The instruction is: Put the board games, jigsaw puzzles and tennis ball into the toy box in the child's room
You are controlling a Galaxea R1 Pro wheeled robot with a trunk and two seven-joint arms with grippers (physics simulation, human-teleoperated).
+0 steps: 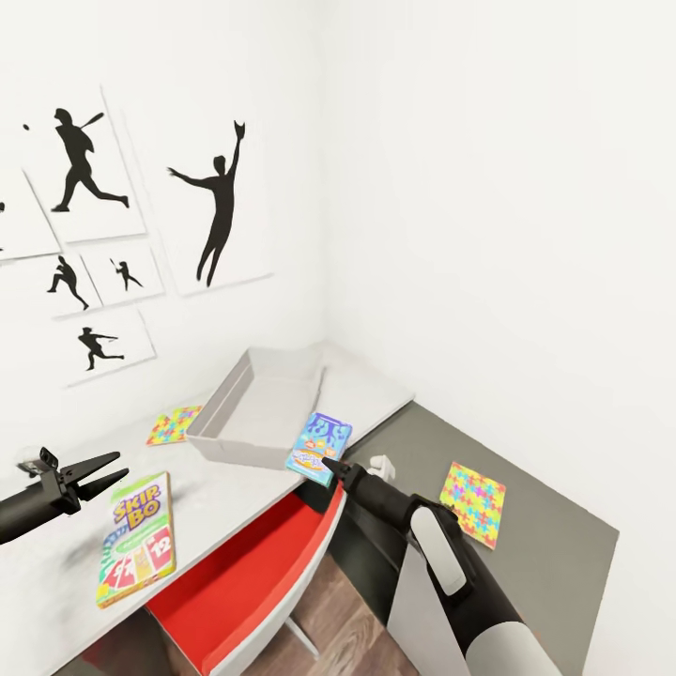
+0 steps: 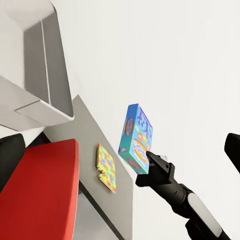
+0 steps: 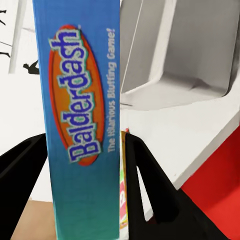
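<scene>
1. Head view: the right gripper (image 1: 328,464) clamps a blue game box (image 1: 319,448) (lettered Balderdash) upright just in front of the toy box (image 1: 255,407), which sits on the pale table (image 1: 221,488). The left gripper (image 1: 111,472) hangs with jaws parted, gripping nothing, above the SKIP BO box (image 1: 137,537) lying flat on the table. One jigsaw puzzle (image 1: 173,424) lies beside the toy box; a second puzzle (image 1: 473,501) lies on the dark grey cabinet (image 1: 549,545). A red chair (image 1: 249,573) stands under the table edge.
2. Left wrist view: the game box (image 2: 136,138) is pinched at its lower edge by the right gripper (image 2: 149,157), near the toy box (image 2: 47,80).
3. Right wrist view: both black fingers (image 3: 147,182) press the game box (image 3: 82,120), with the toy box (image 3: 185,55) beyond.
</scene>
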